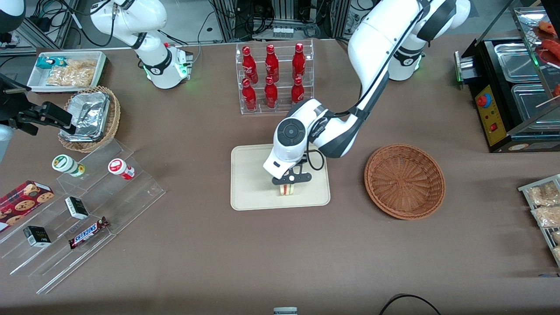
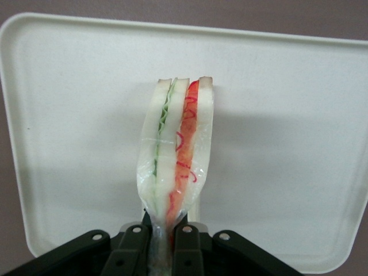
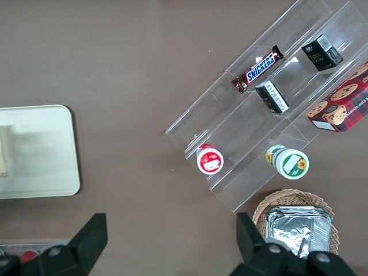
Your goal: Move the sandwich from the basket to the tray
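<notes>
One small triangular wedge sandwich (image 1: 286,189), pale bread with red, white and green layers, stands on edge over the flat cream-beige rectangular tray (image 1: 249,183), pinched tight at one end by the left arm's black claw (image 1: 288,183). The wrist view shows the fingers (image 2: 133,247) clamped on its wrapped end. On the brown desk (image 1: 262,253), the round reddish-brown wicker basket (image 1: 404,181) sits beside the tray, toward the working arm's end, holding nothing.
</notes>
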Controlling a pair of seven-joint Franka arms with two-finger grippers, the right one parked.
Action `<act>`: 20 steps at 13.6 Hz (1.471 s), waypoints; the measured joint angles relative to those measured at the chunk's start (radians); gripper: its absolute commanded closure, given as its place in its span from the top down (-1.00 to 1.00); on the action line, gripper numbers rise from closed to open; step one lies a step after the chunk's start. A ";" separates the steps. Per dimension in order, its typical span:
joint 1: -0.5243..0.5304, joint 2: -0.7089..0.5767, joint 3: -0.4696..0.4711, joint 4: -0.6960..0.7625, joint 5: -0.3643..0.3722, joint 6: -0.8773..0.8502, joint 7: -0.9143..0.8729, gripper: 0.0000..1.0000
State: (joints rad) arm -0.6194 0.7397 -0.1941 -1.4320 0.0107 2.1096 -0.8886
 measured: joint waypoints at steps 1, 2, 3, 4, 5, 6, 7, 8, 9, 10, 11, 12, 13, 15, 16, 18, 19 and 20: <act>-0.007 0.009 0.000 0.000 0.000 0.004 -0.003 -0.86; -0.015 0.016 0.000 0.000 0.000 0.007 -0.007 -0.83; -0.020 0.019 0.000 0.000 0.000 0.009 -0.011 -0.54; -0.023 0.022 0.000 0.000 0.000 0.010 -0.017 0.89; -0.026 0.022 0.000 0.000 0.000 0.012 -0.024 1.00; -0.027 0.022 0.000 0.001 0.000 0.012 -0.034 1.00; -0.027 0.022 0.000 0.003 0.000 0.012 -0.044 1.00; -0.027 0.022 0.000 0.006 0.000 0.012 -0.047 1.00; -0.025 0.022 0.001 0.012 0.000 0.012 -0.048 1.00; -0.023 0.022 0.002 0.019 0.000 0.012 -0.049 1.00; -0.021 0.019 0.004 0.028 0.001 0.012 -0.049 1.00; -0.021 0.010 0.006 0.035 0.002 0.010 -0.050 1.00; -0.020 -0.006 0.009 0.039 0.003 -0.001 -0.052 1.00; -0.010 -0.055 0.027 0.042 0.005 -0.061 -0.055 1.00; -0.003 -0.081 0.039 0.042 0.012 -0.097 -0.055 1.00; 0.002 -0.116 0.083 0.042 0.042 -0.184 -0.061 1.00; 0.007 -0.125 0.099 0.042 0.046 -0.214 -0.072 1.00; 0.016 -0.135 0.113 0.042 0.047 -0.240 -0.078 1.00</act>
State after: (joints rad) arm -0.6031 0.6049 -0.0814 -1.3904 0.0581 1.8698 -0.9661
